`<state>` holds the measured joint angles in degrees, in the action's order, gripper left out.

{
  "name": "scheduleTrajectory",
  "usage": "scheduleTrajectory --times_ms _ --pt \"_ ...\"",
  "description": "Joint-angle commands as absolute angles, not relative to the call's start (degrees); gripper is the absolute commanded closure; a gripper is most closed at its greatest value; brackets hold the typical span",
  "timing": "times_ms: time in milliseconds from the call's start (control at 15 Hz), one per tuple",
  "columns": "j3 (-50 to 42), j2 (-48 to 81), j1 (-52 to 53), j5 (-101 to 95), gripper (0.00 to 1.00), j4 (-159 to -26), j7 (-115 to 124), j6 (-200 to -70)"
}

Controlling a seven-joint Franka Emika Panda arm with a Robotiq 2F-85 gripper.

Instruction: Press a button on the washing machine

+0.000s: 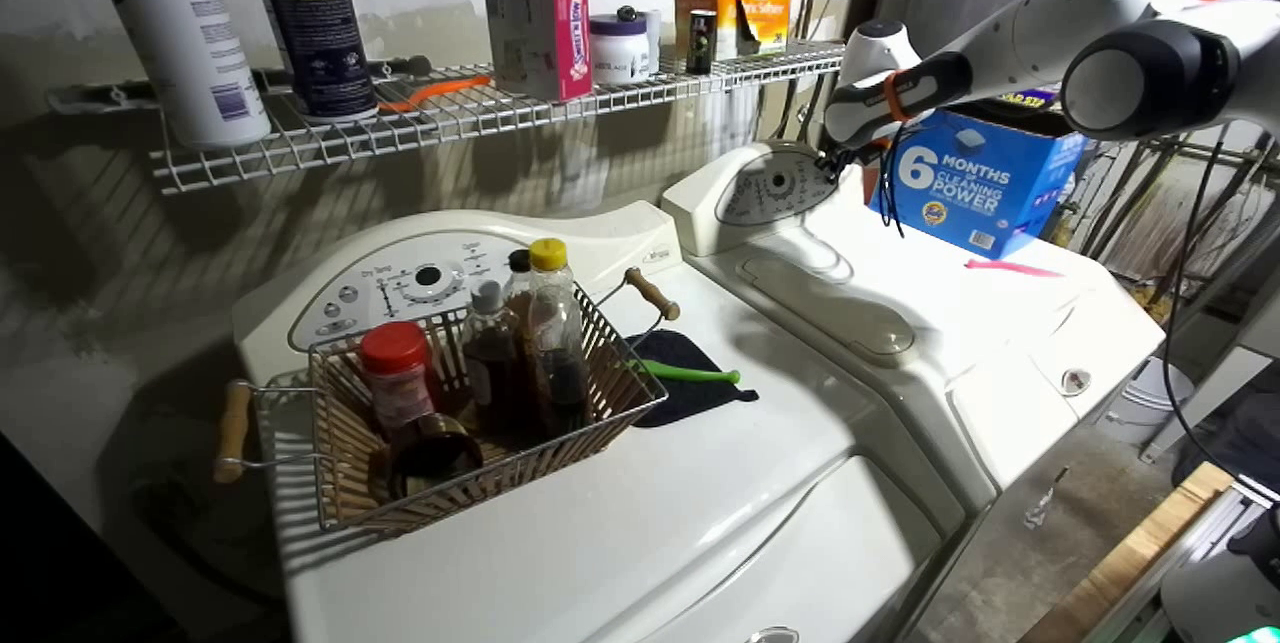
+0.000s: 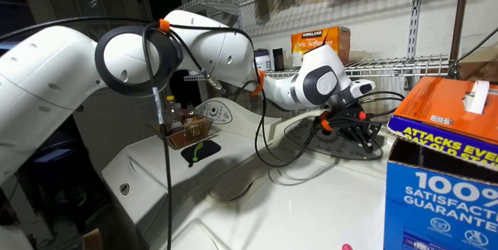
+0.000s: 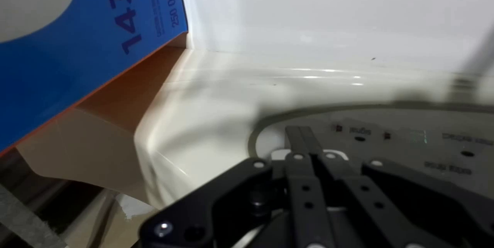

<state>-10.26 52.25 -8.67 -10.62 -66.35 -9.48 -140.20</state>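
Note:
The white washing machine (image 1: 960, 263) also shows in an exterior view (image 2: 311, 199) and in the wrist view (image 3: 328, 16). Its grey oval control panel (image 1: 745, 203) has a round knob (image 1: 778, 180); in the wrist view the panel (image 3: 409, 155) shows small dark oval buttons, one (image 3: 359, 139) by the word "signal". My gripper (image 3: 303, 132) has its fingertips together with nothing between them. It is over the panel's end near the blue box, left of the signal button in the wrist view. It also shows in an exterior view (image 2: 365, 147). I cannot tell whether the tips touch the panel.
A blue detergent box (image 1: 970, 173) stands on the machine close beside the gripper. A wire shelf (image 1: 560, 108) with boxes and jars runs above. The second white appliance (image 1: 700, 523) carries a bottle basket (image 1: 330, 423). Loose cables (image 2: 268, 125) hang from the arm.

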Motion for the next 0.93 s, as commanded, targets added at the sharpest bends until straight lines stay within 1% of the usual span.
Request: scheduleTrajectory --times_ms 0,533,800,867 --pt "-11.4 56.6 -6.8 -12.4 1.0 -59.8 -5.8 -137.4" --pt "-11.4 51.7 -4.8 -13.2 1.0 -62.4 -6.6 -126.2" --pt "-9.7 48.1 -4.6 -12.5 1.0 -64.7 -8.8 -118.9" --pt "-8.0 46.5 -5.4 -11.1 0.74 -66.0 -10.6 -118.6"
